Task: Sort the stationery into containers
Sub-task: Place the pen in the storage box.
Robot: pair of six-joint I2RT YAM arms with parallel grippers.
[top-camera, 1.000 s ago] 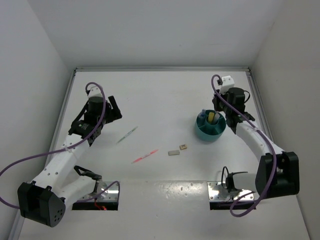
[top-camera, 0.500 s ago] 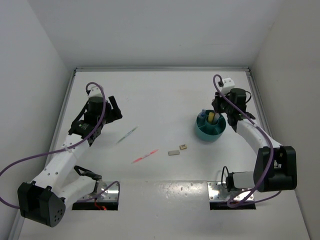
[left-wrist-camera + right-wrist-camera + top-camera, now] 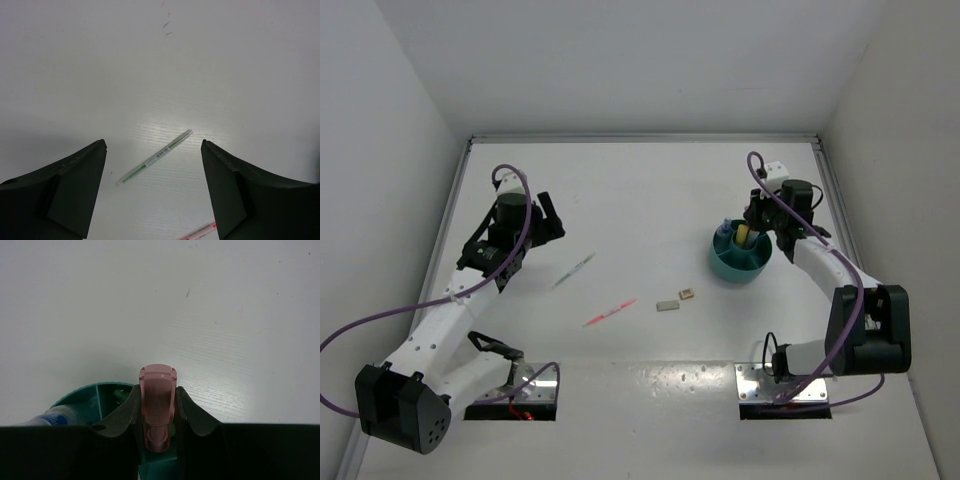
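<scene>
Camera overhead: the right gripper [image 3: 766, 216] sits at the far rim of the teal cup [image 3: 740, 264], closed on something pink that is too small to identify from here. The cup already holds a yellow highlighter [image 3: 744, 235], a blue marker [image 3: 724, 230] and something whitish. At the other side the left gripper [image 3: 548, 222] hangs wide open and empty, near a green-white pen [image 3: 575, 269]. Loose on the table [image 3: 650, 190] are that pen, a pink pen [image 3: 610, 312], a grey block [image 3: 667, 306] and a tan block [image 3: 687, 293].

Left wrist: jaws well apart. The green-white pen lies on the table between them, touching neither. The tip of the pink pen shows at the bottom edge.

Right wrist: fingers pinched on a pink stick [image 3: 158, 387], translucent and upright, its lower end over a cup compartment.

Judged step: deposit the stick.
- Hold it vertical, centred over one compartment.
- Stay clear of the divider and the marker.
- Lower it inside the wall before releasing, then lift straight up.

Count:
- cup: 1
- items inside: 3
- in grip: 1
- loose pens: 2
- blocks: 2
</scene>
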